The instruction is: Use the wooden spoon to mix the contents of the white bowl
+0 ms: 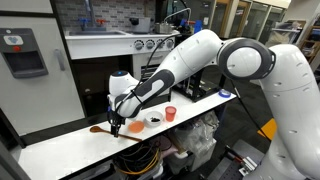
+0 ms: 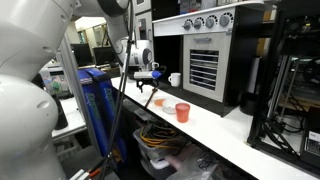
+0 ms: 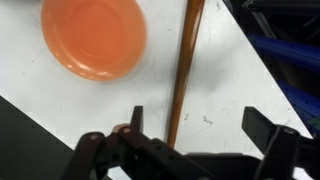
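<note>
The gripper hangs with jaws spread and empty above the wooden spoon. The spoon's handle lies flat on the table, running ahead between the fingers, square to their closing line and closer to one. The orange dish sits just beside the handle on that side, the table edge is near the opposite finger, and the white bowl stands beyond the dish.

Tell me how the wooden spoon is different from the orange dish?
The spoon is long, thin and brown; the dish is round and orange. The spoon is a straight stick; the dish is a wide, shallow circle. In the wrist view the spoon runs between the fingers of the open tool; the dish sits off to the side. Both lie on the white table, and neither is held.
</note>
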